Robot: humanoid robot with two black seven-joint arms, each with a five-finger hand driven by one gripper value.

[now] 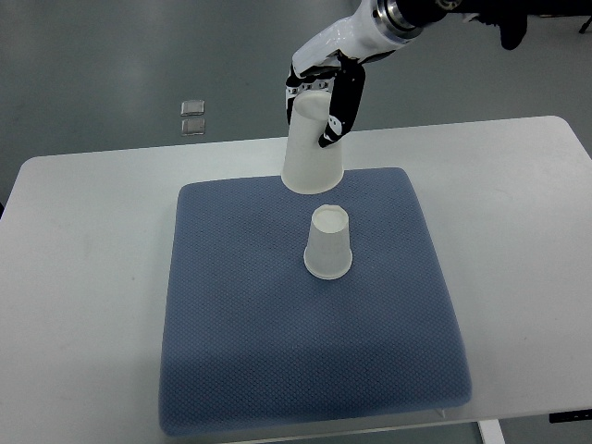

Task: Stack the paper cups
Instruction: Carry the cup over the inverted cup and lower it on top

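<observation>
white paper cup (312, 153), upside down, is held by the right hand (324, 92) above the blue mat's (277, 351) far edge. lowered off-centre, it could tip the second inverted cup (328, 243) just nearer.

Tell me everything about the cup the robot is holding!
The held paper cup is plain white and looks like thin paper. It is upside down, wide rim at the bottom, narrow base up inside the right hand, whose fingers wrap its top. It hangs slightly tilted over the far edge of the blue mat, behind the other upside-down paper cup, not touching it.
</observation>
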